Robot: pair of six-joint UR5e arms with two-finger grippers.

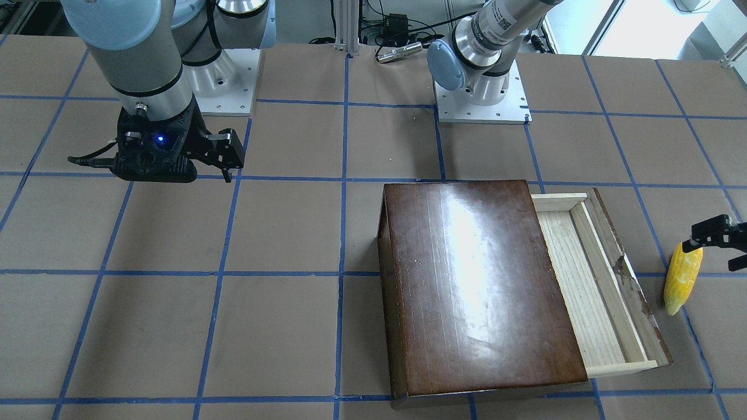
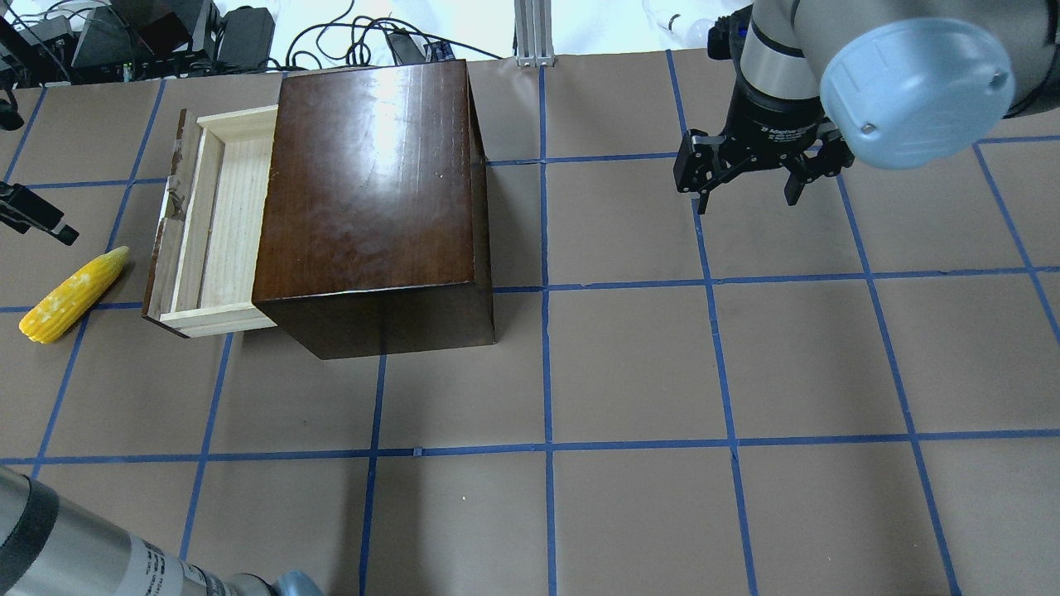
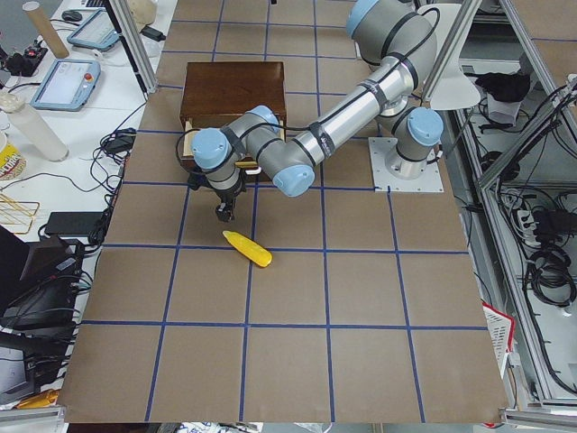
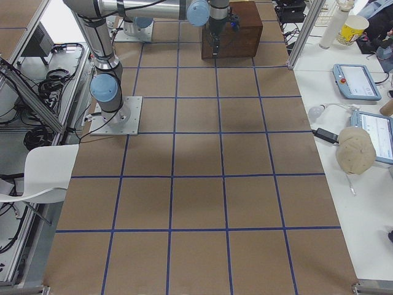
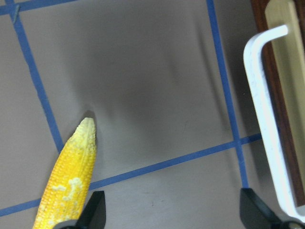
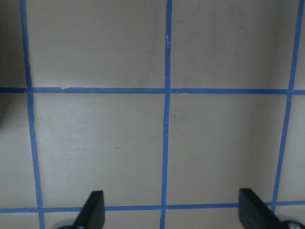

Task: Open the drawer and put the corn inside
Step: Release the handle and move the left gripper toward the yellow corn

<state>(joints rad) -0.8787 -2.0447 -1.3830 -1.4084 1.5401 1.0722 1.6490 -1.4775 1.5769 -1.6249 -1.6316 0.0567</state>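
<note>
Brown counter (image 2: 629, 356) gridded in blue tape, and the drawer (image 2: 236, 215) stands pulled out of the dark wooden box (image 2: 373, 182). The corn (image 2: 74, 295) lies on the counter just beside the drawer front. The left gripper (image 5: 171, 212) hovers by it, spread wide, holding nothing. The right gripper (image 2: 745, 194) hangs well apart, spread too, empty.

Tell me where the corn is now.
Overhead view, far left: the corn lies on the table, just left of the open drawer, not touching it.
</note>
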